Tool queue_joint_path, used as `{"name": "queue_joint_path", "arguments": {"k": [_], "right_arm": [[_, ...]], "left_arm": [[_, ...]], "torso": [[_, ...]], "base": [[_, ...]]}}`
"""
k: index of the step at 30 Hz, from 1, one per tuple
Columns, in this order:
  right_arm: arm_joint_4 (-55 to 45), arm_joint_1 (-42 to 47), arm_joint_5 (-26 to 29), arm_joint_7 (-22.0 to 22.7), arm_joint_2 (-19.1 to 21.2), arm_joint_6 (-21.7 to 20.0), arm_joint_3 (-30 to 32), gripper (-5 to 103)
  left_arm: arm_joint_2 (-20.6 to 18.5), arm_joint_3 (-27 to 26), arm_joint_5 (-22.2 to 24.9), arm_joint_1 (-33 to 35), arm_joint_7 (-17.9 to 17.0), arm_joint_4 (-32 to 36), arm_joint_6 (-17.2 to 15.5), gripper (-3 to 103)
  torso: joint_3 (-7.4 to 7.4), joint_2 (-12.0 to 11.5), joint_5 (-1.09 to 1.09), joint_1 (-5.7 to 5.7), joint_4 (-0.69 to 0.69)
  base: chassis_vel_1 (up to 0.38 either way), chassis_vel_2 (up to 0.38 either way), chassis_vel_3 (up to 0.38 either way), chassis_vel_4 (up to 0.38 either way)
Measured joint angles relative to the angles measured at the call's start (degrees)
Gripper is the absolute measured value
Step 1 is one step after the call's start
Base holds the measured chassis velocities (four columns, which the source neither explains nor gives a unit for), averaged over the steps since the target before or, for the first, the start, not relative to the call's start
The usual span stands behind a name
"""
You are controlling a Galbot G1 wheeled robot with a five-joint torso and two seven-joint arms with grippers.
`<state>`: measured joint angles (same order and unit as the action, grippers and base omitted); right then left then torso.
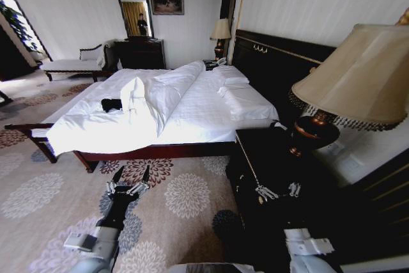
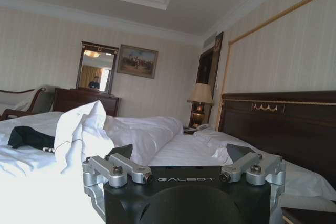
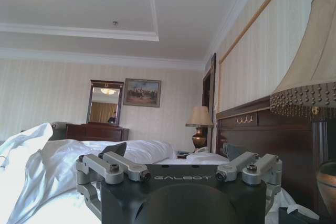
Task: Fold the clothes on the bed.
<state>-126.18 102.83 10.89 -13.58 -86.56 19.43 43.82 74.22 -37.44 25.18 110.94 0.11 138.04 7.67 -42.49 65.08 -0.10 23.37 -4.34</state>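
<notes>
- Head view: the bed (image 1: pixel 192 116), with white sheets, a dark wooden frame and a tall dark headboard (image 1: pixel 281 62), is seen across a floral carpet (image 1: pixel 185 196). The black T-shirt (image 1: pixel 111 104) lies crumpled on the white bedding near the foot of the bed, just beside a bunched-up fold of the white duvet (image 1: pixel 144 97).
- Head view: the left gripper (image 1: pixel 128 180) is held low over the carpet, short of the bed's side rail and well apart from the T-shirt, its fingers spread wide with nothing between them. The right gripper (image 1: pixel 276 191) is held over a dark nightstand (image 1: pixel 268 171), also spread wide and holding nothing. A table lamp (image 1: pixel 358 81) with a fringed beige shade stands on the nightstand at the right.
- Left wrist view: the left gripper (image 2: pixel 180 152) is seen with its dark fingertips (image 2: pixel 124 151) well apart, pointed toward the bed. The T-shirt (image 2: pixel 30 137) is seen as a dark heap on the sheets, next to the raised duvet fold (image 2: pixel 84 129). A mirror (image 2: pixel 96 69) and a framed picture (image 2: pixel 137 61) hang on the far wall.
- Right wrist view: the right gripper (image 3: pixel 175 150) is seen open wide and empty, with the rumpled duvet (image 3: pixel 31 166) on one side and the fringed lampshade (image 3: pixel 310 72) on the other.
</notes>
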Motion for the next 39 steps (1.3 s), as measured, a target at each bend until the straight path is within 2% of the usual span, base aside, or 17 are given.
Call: {"name": "queue_joint_path", "arguments": {"k": [10, 21, 39], "right_arm": [[1.2, -1.3, 1.4, 0.2, 2.2, -1.0, -0.6, 100], [0.8, -2.1, 0.7, 0.0, 2.1, -1.2, -2.1, 100], [2.4, -3.2, 0.7, -0.2, 1.4, 0.3, -2.6, 100]], "left_arm": [[2.9, 0.9, -1.7, -0.3, 0.8, -1.1, 0.1, 100], [4.1, -0.4, -2.3, -0.1, 1.0, -0.2, 0.4, 100], [5.3, -0.8, -4.2, 1.8, 0.8, 0.4, 2.1, 100]], "torso": [[0.00, 0.0, 0.00, 0.00, 0.00], [0.01, 0.0, 0.00, -0.02, 0.01], [0.01, 0.0, -0.01, 0.00, 0.01]], "base": [[-0.015, 0.019, 0.016, -0.021], [-0.028, 0.026, 0.021, -0.024], [-0.117, 0.119, 0.121, -0.119]]}}
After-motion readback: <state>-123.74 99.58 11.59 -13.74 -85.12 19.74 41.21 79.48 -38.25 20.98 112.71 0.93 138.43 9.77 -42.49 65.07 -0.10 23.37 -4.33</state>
